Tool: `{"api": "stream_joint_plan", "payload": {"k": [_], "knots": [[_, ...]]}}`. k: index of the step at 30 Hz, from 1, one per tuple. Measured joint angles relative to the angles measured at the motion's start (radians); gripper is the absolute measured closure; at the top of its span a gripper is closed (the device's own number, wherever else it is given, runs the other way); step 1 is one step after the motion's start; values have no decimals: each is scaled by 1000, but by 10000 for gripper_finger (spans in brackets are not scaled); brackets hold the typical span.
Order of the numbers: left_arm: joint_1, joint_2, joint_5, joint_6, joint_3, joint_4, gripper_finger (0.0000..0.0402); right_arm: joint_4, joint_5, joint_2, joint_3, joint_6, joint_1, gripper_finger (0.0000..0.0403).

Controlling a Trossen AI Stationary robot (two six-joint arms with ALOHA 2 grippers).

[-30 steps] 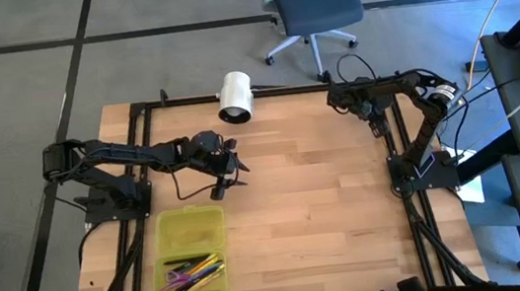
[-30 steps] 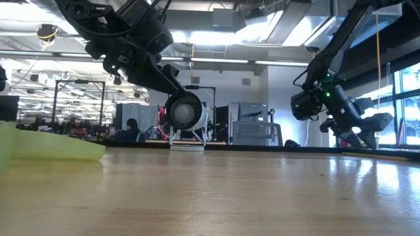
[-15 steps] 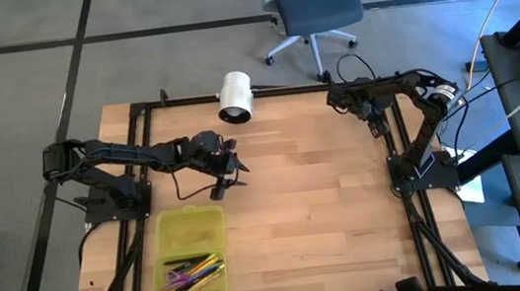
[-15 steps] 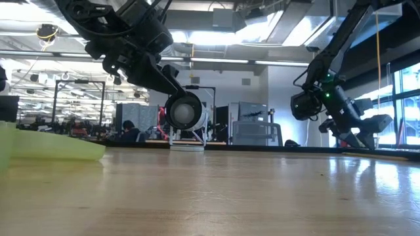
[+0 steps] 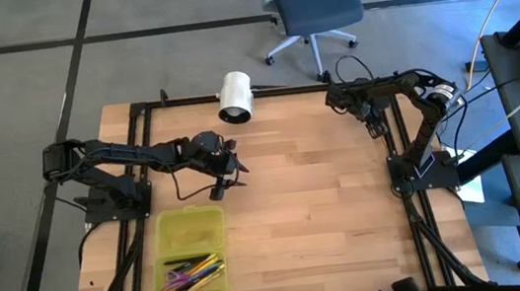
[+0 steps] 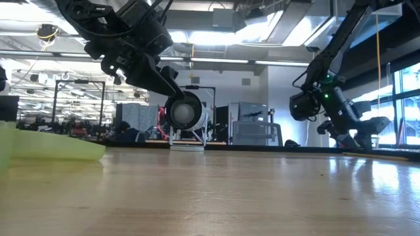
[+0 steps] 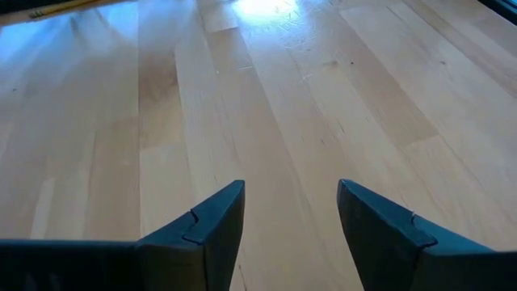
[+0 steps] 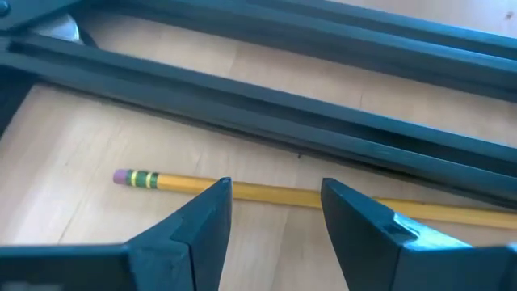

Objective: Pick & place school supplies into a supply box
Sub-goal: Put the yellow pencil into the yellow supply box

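The supply box (image 5: 189, 232) lies open at the table's near left. Its near half holds several pens, pencils and the purple-handled scissors (image 5: 182, 272); its far half looks bare. My left gripper (image 5: 229, 165) (image 7: 291, 218) hangs open above bare wood, just beyond the box. My right gripper (image 5: 374, 125) (image 8: 276, 212) is open above the far right corner. A yellow pencil (image 8: 266, 193) with a pink eraser lies flat on the wood there, beside the black frame rail (image 8: 339, 121). It runs across the gap between the fingers, below them.
A white cylinder (image 5: 234, 97) (image 6: 184, 113) lies at the far edge, between the arms. The black frame rails run along the table's far, left and right edges. Bare wood (image 5: 317, 208) spreads across the middle and near right. An office chair stands beyond the table.
My right gripper has shifted slightly toward the table's left above the far right corner. The left arm and the box have kept still.
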Motion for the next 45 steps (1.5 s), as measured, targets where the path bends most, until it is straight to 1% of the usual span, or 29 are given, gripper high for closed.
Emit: {"api": "stream_joint_plan", "payload": {"k": [4, 8, 11, 14, 21, 29, 34, 36, 41, 45], "knots": [[0, 0, 0, 0, 0, 0, 211, 27, -35, 0, 0, -22, 0, 208], [-1, 0, 0, -3, 0, -8, 208, 36, -48, 0, 0, -23, 0, 208], [-9, 0, 0, -3, 0, -12, 208, 35, -42, 0, 0, -36, 0, 208], [-23, 0, 0, -2, 0, -15, 211, 30, -5, 0, 0, -91, 0, 208], [-33, 0, 0, 16, 0, -15, 209, 35, 16, 0, 0, -197, -8, 208], [-32, 0, -18, 16, 0, -14, 211, 40, 25, 0, 0, -196, -8, 208], [-32, 0, -19, 16, 0, -14, 211, 86, 6, 0, 0, -199, -8, 208], [-32, 0, -19, 6, 0, -14, 209, 92, -18, 0, 0, -190, -8, 208], [-32, 0, -20, -19, 0, -11, 209, 91, -58, -1, 0, -33, -8, 208], [-31, 0, -29, -81, 0, -6, 212, 80, -55, -2, 1, 40, -7, 208]]}}
